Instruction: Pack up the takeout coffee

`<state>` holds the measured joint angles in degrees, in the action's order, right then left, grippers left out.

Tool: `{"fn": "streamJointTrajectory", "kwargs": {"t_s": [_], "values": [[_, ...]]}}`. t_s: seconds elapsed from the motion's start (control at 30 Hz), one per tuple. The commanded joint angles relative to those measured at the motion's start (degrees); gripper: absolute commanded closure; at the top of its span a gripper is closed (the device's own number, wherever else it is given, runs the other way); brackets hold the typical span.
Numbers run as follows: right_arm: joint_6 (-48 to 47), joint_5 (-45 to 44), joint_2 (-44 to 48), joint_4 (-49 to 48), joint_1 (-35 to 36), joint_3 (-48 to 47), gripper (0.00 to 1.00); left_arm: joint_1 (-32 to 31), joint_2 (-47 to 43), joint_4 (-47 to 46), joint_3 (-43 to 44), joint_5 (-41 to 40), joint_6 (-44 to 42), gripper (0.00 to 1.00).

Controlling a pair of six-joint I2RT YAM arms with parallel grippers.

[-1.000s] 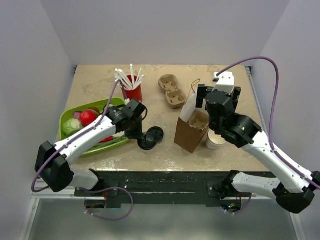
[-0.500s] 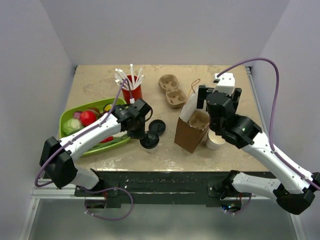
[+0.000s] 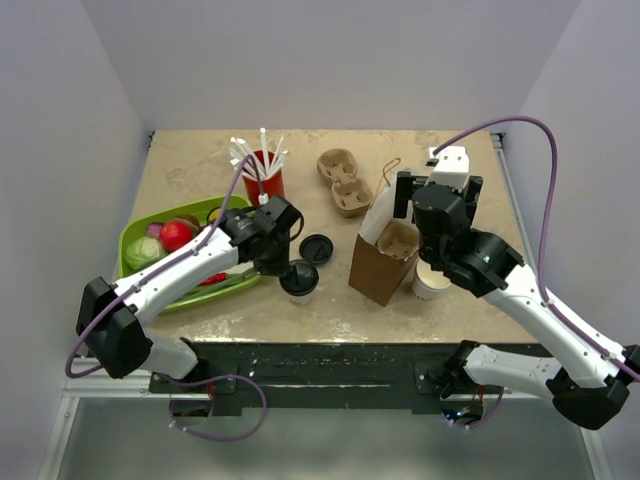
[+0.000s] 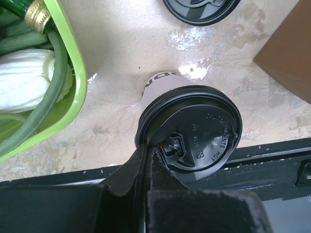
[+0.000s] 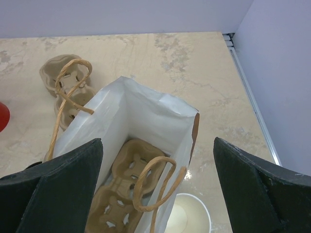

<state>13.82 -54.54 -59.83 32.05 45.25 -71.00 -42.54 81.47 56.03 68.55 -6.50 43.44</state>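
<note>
Left gripper (image 4: 148,154), fingers pressed together, appears to rest at the lid rim of the takeout coffee (image 4: 194,128); the cup stands on the table (image 3: 190,165) near its front edge, between the green tray (image 4: 77,68) and the brown paper bag (image 3: 380,265); a loose black lid (image 3: 316,247) lies just behind it; right gripper (image 5: 156,141) hangs spread wide and empty over the bag's mouth; a lidless cup (image 3: 432,283) sits beside the bag.

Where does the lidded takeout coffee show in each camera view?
Top external: takeout coffee at centre-front, left of the paper bag.
Left wrist: mid-frame, lid up; the bag's corner at the right edge.
Right wrist: not in it; the bag fills the lower centre.
</note>
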Motion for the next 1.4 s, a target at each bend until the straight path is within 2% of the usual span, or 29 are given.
{"fn": "streamJointTrajectory", "kwargs": {"t_s": [0.0,0.13,0.33,0.4,0.47,0.57,0.7,0.8,0.87,1.27,1.3,1.37], "values": [[-0.5,-0.5,1.8,-2.5,-0.4,0.1,0.02,-0.3,-3.9,-0.4,3.7,-1.7,-1.4,1.0],[-1.1,1.1,3.1,-5.1,-0.4,0.5,0.02,-0.3,-5.9,-0.9,4.0,-2.1,-2.4,1.0],[-2.0,2.8,5.9,-7.9,-0.4,0.5,0.02,-0.3,-7.5,2.5,7.6,-9.3,-2.5,1.0],[-0.9,1.1,5.4,-5.7,-0.4,-1.6,0.02,-0.3,-9.1,2.0,8.3,-11.4,-3.2,1.0],[2.6,-1.3,3.2,0.5,-0.7,-5.6,0.02,-0.3,-10.3,0.7,9.2,-12.3,-3.8,1.0],[7.3,-1.0,0.0,9.2,-3.8,-9.8,0.02,-0.3,-11.9,0.2,10.6,-14.1,-4.0,1.0],[9.1,10.9,-2.0,13.4,-13.3,-9.8,0.04,-0.2,-12.5,0.5,13.8,-16.3,-3.7,1.0],[9.2,15.2,-3.5,14.4,-17.6,-8.5,0.07,-0.3,-13.5,-0.4,15.3,-18.0,-3.5,1.0],[10.0,18.0,-4.7,14.4,-19.1,-7.5,0.17,-0.2,-14.1,-1.7,15.6,-18.8,-4.0,1.0],[9.6,25.1,-7.0,14.2,-21.8,-3.1,0.5,-0.2,-13.3,-4.3,15.3,-17.1,-6.3,1.0],[9.5,25.5,-6.9,13.9,-21.8,-2.8,0.6,-0.2,-13.4,-4.4,15.5,-16.9,-6.4,1.0],[8.7,27.8,-6.4,13.2,-21.7,-2.2,0.67,-0.2,-13.4,-5.0,16.0,-16.1,-7.1,1.0]]}}
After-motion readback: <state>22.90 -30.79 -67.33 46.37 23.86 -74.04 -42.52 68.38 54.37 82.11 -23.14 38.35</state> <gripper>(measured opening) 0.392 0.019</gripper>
